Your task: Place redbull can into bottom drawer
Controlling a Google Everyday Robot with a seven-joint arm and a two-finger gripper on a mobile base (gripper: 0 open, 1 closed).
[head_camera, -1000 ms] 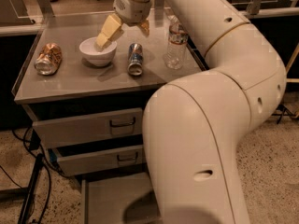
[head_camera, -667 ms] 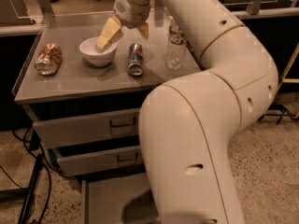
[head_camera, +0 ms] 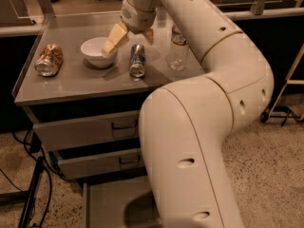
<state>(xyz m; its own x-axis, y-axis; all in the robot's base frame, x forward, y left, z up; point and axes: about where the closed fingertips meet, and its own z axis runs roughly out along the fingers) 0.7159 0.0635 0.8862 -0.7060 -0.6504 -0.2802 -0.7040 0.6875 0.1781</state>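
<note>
The redbull can (head_camera: pixel 137 60), slim, blue and silver, lies on the grey cabinet top (head_camera: pixel 71 82) with its silver end toward the camera, just right of a white bowl (head_camera: pixel 96 51). My gripper (head_camera: pixel 131 37) hangs just above and behind the can, open, with one yellowish finger (head_camera: pixel 114 39) over the bowl's rim and the other to the can's right. It holds nothing. The bottom drawer (head_camera: pixel 111 201) is pulled out at the foot of the cabinet, a shallow grey tray partly hidden by my arm.
An orange-copper can (head_camera: pixel 49 59) lies at the left of the top. A clear water bottle (head_camera: pixel 177 49) stands right of the redbull can. Two shut drawers with dark handles (head_camera: pixel 124 125) sit above the open one. My white arm (head_camera: pixel 204 127) fills the right foreground.
My gripper has come down a little toward the redbull can. The can, bowl and bottle have not moved.
</note>
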